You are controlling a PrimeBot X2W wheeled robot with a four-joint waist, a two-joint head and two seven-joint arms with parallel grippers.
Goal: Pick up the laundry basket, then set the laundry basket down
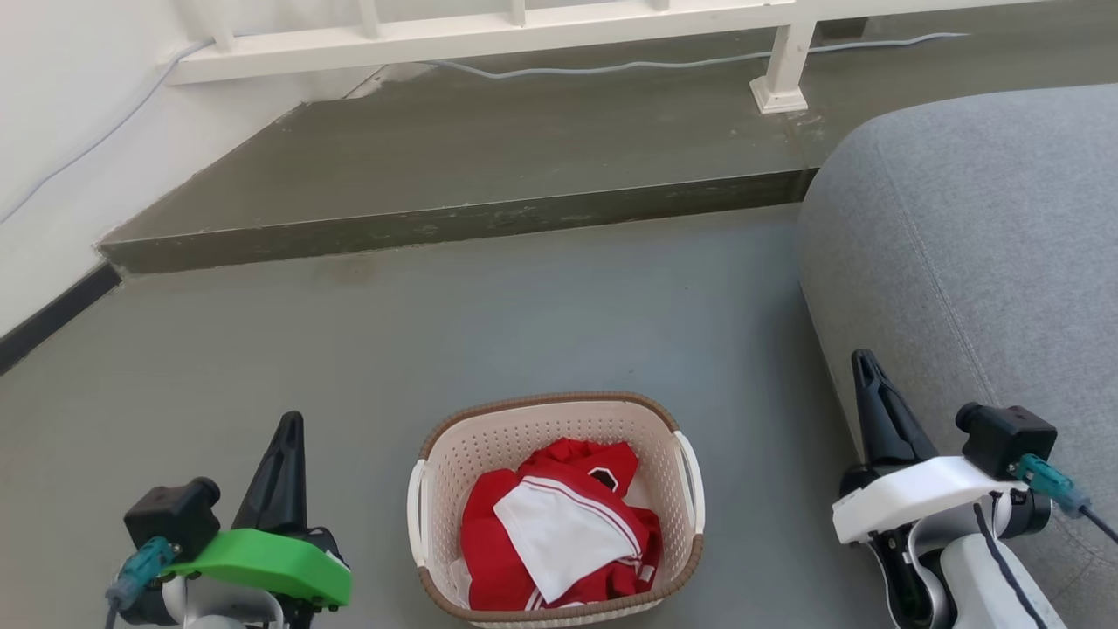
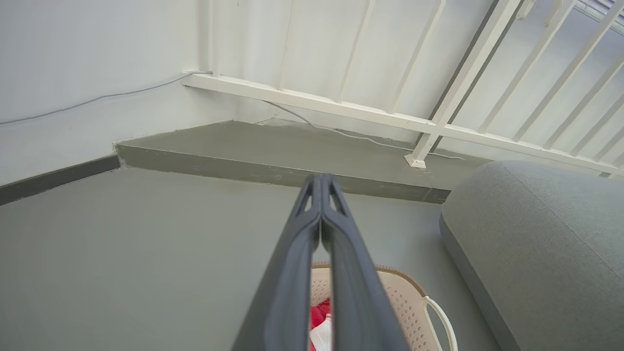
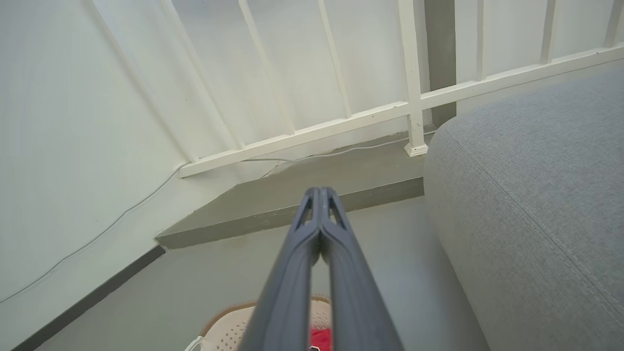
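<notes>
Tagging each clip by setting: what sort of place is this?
Probably a home living area: a grey sofa, a laundry basket holding red and white clothes on the floor, and a white railing along a raised step.

Perforated matt plastic laundry basket (image 1: 664, 476), red-and-white cloth (image 1: 559, 533), smooth grey floor (image 1: 489, 323).

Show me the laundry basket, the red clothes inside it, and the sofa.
laundry basket (image 1: 550, 400): head view, on its far brown rim.
red clothes (image 1: 486, 528): head view, on the left red fold.
sofa (image 1: 987, 236): head view, on the grey cushion top.
</notes>
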